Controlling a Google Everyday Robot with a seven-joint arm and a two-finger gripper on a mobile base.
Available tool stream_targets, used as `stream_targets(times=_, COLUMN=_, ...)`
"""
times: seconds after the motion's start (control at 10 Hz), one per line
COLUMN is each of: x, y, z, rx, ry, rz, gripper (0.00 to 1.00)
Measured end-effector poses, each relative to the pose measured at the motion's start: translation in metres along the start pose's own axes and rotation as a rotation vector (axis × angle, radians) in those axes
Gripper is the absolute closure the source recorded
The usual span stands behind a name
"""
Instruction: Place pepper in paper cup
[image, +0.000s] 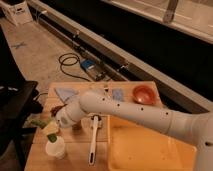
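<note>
The white paper cup (55, 148) stands upright near the front left of the wooden table (75, 157). A dark green finger of my gripper shows at the table's left edge, behind and to the left of the cup. My gripper (51, 128) is at the end of the white arm (115, 111), well above the table. It is just behind the cup. A pale greenish shape at the gripper may be the translucent cup. The arm hides whatever lies under the wrist.
A yellow tray (150, 150) fills the table's front right. A long white utensil (93, 140) lies in the middle. A red bowl (143, 94) and blue cloths (65, 92) sit at the back. A black chair (15, 107) stands to the left, and cables (70, 62) lie on the floor.
</note>
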Motion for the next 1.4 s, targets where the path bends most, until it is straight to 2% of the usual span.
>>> stream_targets(times=0.1, x=-0.004, y=-0.002, z=0.003, rx=0.0, ry=0.016, rz=-0.007, gripper=1.0)
stream_targets(times=0.3, x=-0.013, y=0.0, z=0.004, rx=0.005, ry=0.096, rz=-0.031, gripper=1.0)
stream_targets(times=0.5, x=-0.02, y=0.001, z=0.007, rx=0.014, ry=0.156, rz=-0.068, gripper=1.0)
stream_targets(times=0.8, x=-0.031, y=0.006, z=0.009, rx=0.014, ry=0.194, rz=-0.078, gripper=1.0)
stream_targets(times=1.2, x=-0.039, y=0.011, z=0.013, rx=0.011, ry=0.208, rz=-0.083, gripper=1.0)
stream_targets(times=1.3, x=-0.041, y=0.012, z=0.014, rx=0.007, ry=0.22, rz=-0.087, gripper=0.98)
stream_targets(times=1.4, x=-0.045, y=0.015, z=0.016, rx=0.005, ry=0.239, rz=-0.089, gripper=0.9)
